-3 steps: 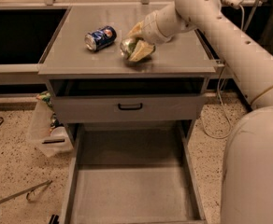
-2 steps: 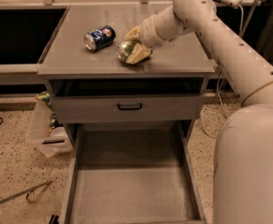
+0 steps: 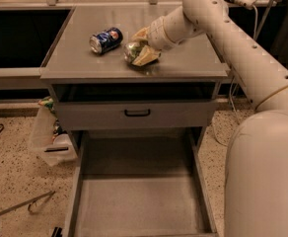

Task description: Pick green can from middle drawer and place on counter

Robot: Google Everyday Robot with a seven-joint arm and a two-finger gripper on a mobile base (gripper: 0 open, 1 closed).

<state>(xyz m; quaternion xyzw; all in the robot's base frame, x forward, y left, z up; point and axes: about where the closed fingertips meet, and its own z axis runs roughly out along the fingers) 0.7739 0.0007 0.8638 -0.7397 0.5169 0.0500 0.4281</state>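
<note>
The green can (image 3: 131, 51) lies on its side on the counter (image 3: 183, 63), near the front edge at mid-width. My gripper (image 3: 138, 49) reaches in from the right and is opening around it, with pale yellow fingers (image 3: 147, 58) on either side of the can. The middle drawer (image 3: 139, 196) is pulled wide open below, and its flat grey floor shows nothing on it.
A blue-and-white can (image 3: 105, 40) lies on the counter just left of the green can. The drawer front with the black handle (image 3: 137, 113) sits above the open drawer. A clear plastic bin (image 3: 50, 139) stands on the floor at left, and metal tongs (image 3: 30, 206) lie nearby.
My gripper has barely moved and has begun to open around the green can. The blue-and-white can and the drawer have not moved.
</note>
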